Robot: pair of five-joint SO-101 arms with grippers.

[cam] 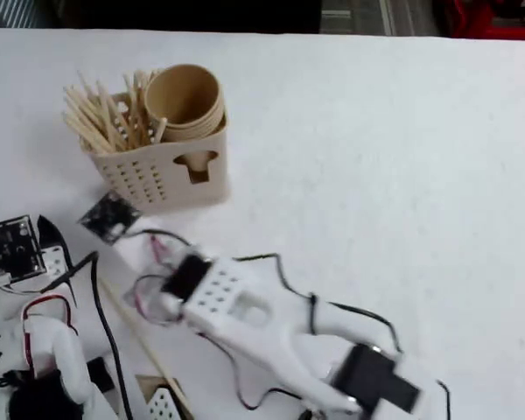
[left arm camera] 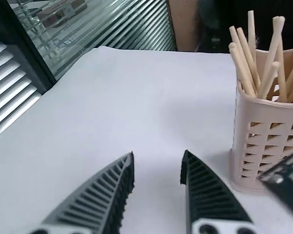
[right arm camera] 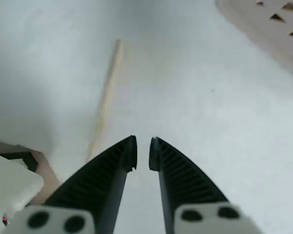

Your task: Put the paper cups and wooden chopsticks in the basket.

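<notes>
Task mostly done, by my read. The basket (cam: 162,179) stands far left on the counter (cam: 376,157), already loaded.

Cups (cam: 185,98): one nested stack in the basket's right half. I make out several rims but cannot count them exactly.

Chopsticks (cam: 101,118): a fanned bundle upright in the basket's left half, well over a dozen and too crowded for a firm count.

Loose chopstick (cam: 144,346): one, flat on the counter, near left, lying slantwise between my two arms and nearer than the basket. It is the only task item I see outside the basket, so I judge it the last piece to go in.

Left gripper (left arm camera: 157,162): fingers spread, nothing between them, low over the counter with the basket ahead to its right.

Right gripper (right arm camera: 142,145): fingers drawn almost together with a thin gap between and nothing pinched. The loose chopstick (right arm camera: 107,97) lies just ahead of them, untouched.
</notes>
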